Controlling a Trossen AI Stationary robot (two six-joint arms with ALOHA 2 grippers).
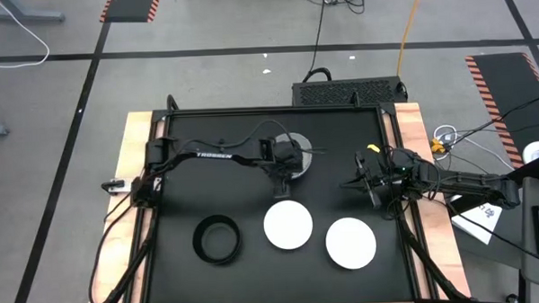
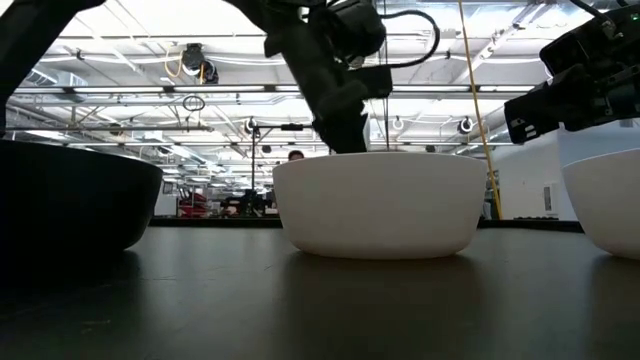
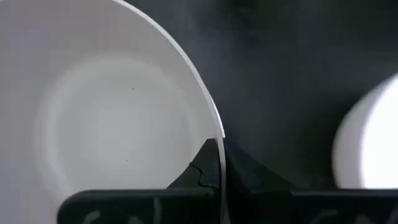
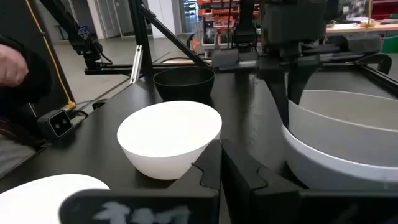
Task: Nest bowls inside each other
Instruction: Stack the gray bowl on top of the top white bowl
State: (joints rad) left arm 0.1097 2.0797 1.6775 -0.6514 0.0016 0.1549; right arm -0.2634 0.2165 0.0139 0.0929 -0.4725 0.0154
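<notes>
My left gripper (image 1: 279, 180) is shut on a light grey bowl (image 4: 348, 115), which sits inside a white bowl (image 4: 323, 165) at the middle of the table. Toward the near edge, a black bowl (image 1: 217, 239), a white bowl (image 1: 287, 225) and another white bowl (image 1: 351, 241) stand on their bases. My right gripper (image 4: 221, 165) hovers shut with nothing in it at the table's right side. My left gripper has the grey bowl's rim (image 3: 219, 127) on its near side. One finger (image 3: 199, 171) is inside the bowl and the other (image 3: 249, 171) outside. The fingers slant down from above. The bowl sits a little tilted in the white bowl under it; whether it rests there I cannot tell.
The black mat (image 1: 190, 190) is bare in its far left corner and along the far edge. A person's hand (image 4: 9, 65) shows beyond the table's near edge. A black box (image 1: 348, 92) and cables lie behind the far edge.
</notes>
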